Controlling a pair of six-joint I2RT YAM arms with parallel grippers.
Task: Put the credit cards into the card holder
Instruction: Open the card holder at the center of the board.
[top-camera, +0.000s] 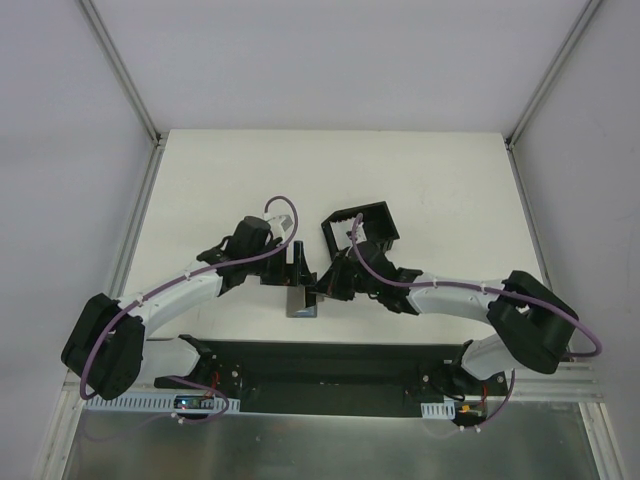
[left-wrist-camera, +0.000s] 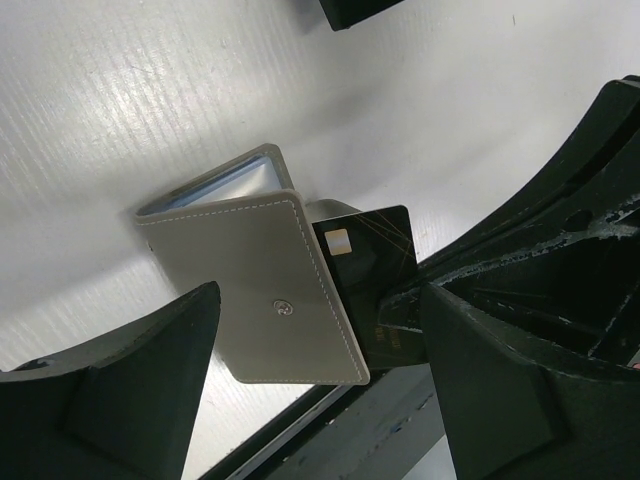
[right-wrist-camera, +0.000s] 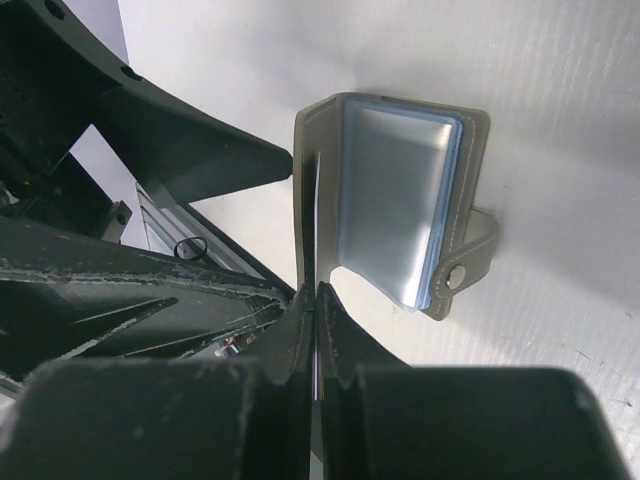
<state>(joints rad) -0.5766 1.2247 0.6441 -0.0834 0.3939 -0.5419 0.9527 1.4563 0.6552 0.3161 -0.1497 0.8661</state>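
Pinching card (left-wrist-camera: 365, 270) half out of wallet (left-wrist-camera: 250, 290): right gripper (right-wrist-camera: 314, 300) clenched on it, left gripper (left-wrist-camera: 318, 295) released, straddling wallet. Black box just beyond right gripper.

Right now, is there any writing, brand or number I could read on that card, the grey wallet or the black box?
No text is readable.
On the dark card: a pale chip and faint gold lines; any print is too blurred.
On the grey wallet: a plain snap stud, no words.
On the black box: no label shows.
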